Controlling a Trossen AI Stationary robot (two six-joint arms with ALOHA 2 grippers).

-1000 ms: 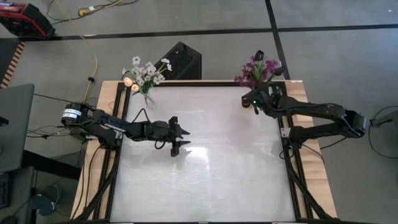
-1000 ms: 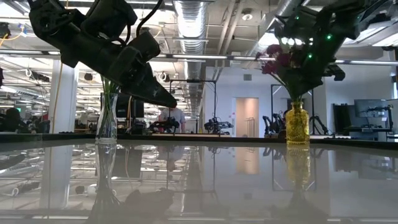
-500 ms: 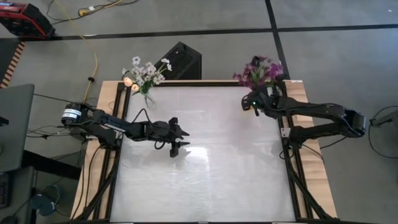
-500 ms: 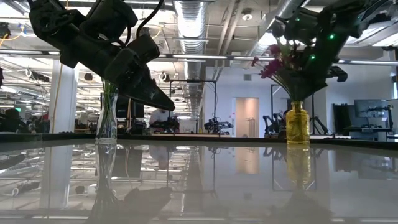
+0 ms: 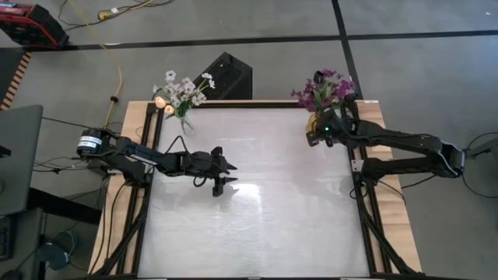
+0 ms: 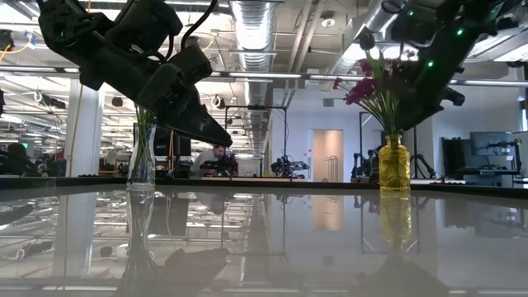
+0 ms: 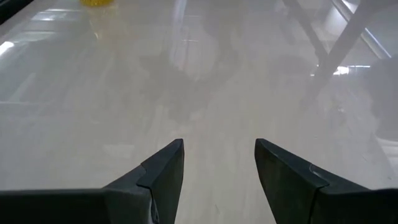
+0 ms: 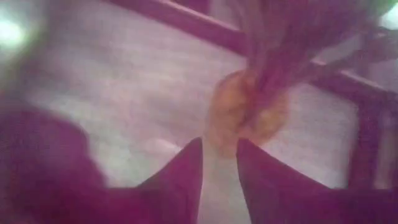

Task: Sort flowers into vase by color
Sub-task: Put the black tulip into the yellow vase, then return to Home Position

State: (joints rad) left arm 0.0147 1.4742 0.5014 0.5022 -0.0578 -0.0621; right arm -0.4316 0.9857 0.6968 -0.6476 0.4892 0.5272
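Observation:
A yellow glass vase (image 6: 394, 163) stands at the table's far right corner and holds purple flowers (image 5: 323, 89) with one dark bud. A clear vase (image 6: 142, 157) at the far left corner holds white blossoms (image 5: 185, 85) and peach buds (image 5: 162, 103). My right gripper (image 8: 219, 155) hovers just on the near side of the yellow vase's mouth (image 8: 245, 109). Its fingers stand a little apart with nothing between them. My left gripper (image 5: 235, 172) hangs open above the table's left middle, and nothing is between its fingers (image 7: 161, 174).
Black rails (image 5: 362, 202) run along the table's left and right edges. A black box (image 5: 226, 75) sits on the floor behind the far edge. The glossy white tabletop (image 5: 257, 210) between the arms is bare.
My right gripper has drawn back a little from the purple bunch toward the table's near edge, rolling its wrist. The purple flowers have swayed and now stand free in the yellow vase.

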